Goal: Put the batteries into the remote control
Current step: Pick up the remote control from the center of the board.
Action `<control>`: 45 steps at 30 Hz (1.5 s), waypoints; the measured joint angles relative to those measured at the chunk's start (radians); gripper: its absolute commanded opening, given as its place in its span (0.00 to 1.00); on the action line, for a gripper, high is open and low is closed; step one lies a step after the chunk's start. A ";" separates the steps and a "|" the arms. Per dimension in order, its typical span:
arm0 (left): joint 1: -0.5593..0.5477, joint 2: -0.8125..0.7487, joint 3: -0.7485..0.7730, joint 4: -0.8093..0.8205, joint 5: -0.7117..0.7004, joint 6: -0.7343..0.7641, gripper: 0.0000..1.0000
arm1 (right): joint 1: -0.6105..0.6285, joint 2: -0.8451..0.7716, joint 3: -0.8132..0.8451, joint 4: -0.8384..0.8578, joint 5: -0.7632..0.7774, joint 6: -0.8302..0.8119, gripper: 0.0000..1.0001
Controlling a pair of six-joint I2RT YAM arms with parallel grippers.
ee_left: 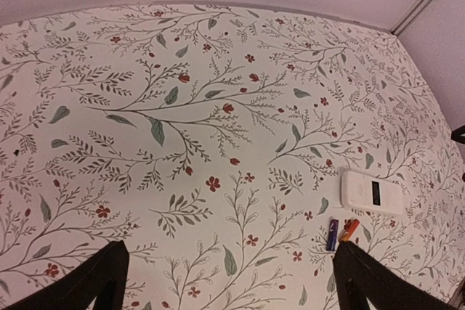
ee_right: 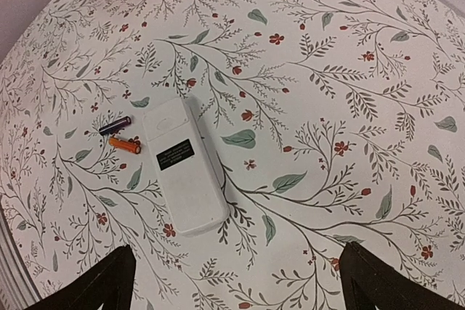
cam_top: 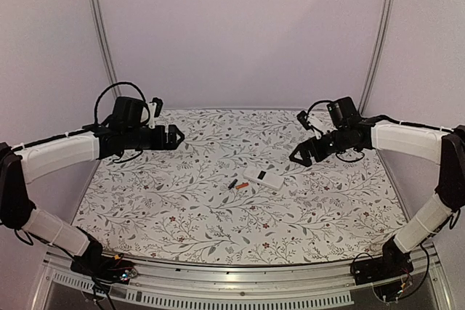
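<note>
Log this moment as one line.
jaws: both open, empty | remote: on table, back up | orange battery, dark battery: loose beside remote

Robot lab cell, a rig built for recording. The table (cam_top: 218,223) is boxed in by plain pale panels (cam_top: 240,34) along its far edge and both side edges. A bare aluminium left post (cam_top: 102,34) stands at the far-left corner and a right post (cam_top: 378,34) at the far-right corner. An aluminium rail (cam_top: 240,277) runs along the near edge, with a slotted cable duct (cam_top: 218,299) under it. The left arm (cam_top: 58,157) is bolted at the near-left corner and the right arm (cam_top: 407,139) at the near-right corner. Loose wiring (cam_top: 116,275) is exposed at the bases. The table top has a floral printed cover.
</note>
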 measured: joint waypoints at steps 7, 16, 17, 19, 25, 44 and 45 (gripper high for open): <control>-0.007 0.000 0.006 -0.005 0.058 0.010 0.99 | 0.047 0.122 0.139 -0.074 0.022 -0.098 0.99; -0.011 0.006 0.019 -0.011 0.117 0.027 1.00 | 0.075 0.288 0.256 -0.164 0.043 -0.206 0.99; -0.011 0.006 0.019 -0.011 0.121 0.027 1.00 | 0.076 0.303 0.270 -0.180 0.050 -0.216 0.99; -0.012 0.006 0.021 -0.011 0.126 0.028 1.00 | 0.080 0.331 0.298 -0.205 0.064 -0.233 0.99; -0.012 0.014 0.021 -0.011 0.145 0.035 1.00 | 0.109 0.391 0.336 -0.247 0.074 -0.278 0.99; -0.013 0.034 0.036 -0.008 0.182 0.035 0.99 | 0.230 0.557 0.477 -0.396 0.144 -0.385 0.90; -0.013 0.036 0.036 -0.008 0.182 0.035 1.00 | 0.230 0.562 0.480 -0.401 0.151 -0.388 0.90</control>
